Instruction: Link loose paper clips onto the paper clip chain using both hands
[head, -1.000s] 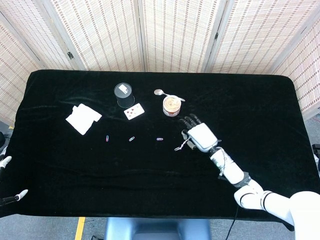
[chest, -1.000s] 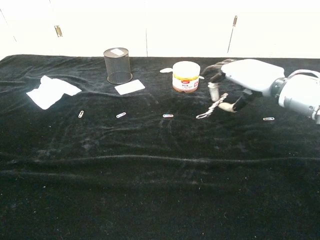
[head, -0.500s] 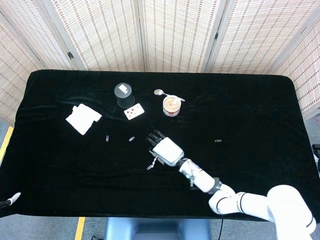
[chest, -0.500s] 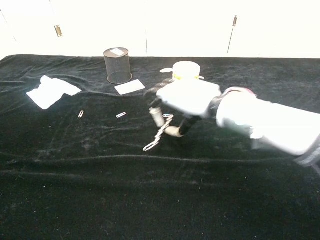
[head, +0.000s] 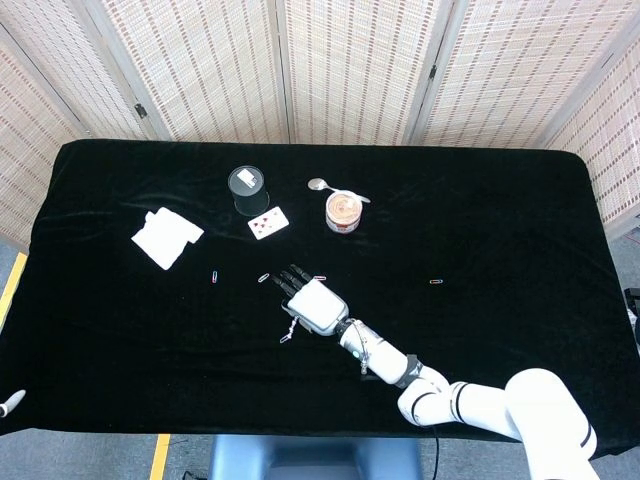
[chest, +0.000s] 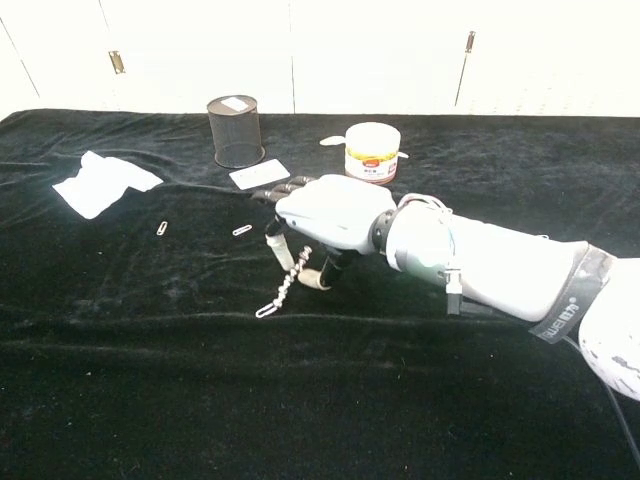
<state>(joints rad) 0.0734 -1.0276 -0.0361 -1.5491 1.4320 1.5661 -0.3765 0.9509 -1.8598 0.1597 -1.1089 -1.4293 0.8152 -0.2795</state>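
Head view: the right hand (head: 313, 305) has travelled across the tabletop (head: 500, 230) from near the jar (head: 343, 211) toward 9 o'clock within the last second, and now sits at centre, pinching the upper end of the chain (chest: 282, 290). The chain hangs down with its lower end touching the cloth. A loose clip (head: 263, 278) lies just beside the fingertips at 10 o'clock; another clip (head: 214, 275) lies farther toward 9 o'clock. A fingertip of the left hand is in view at the left edge. The shift likely positions the chain to be laid down on the cloth.
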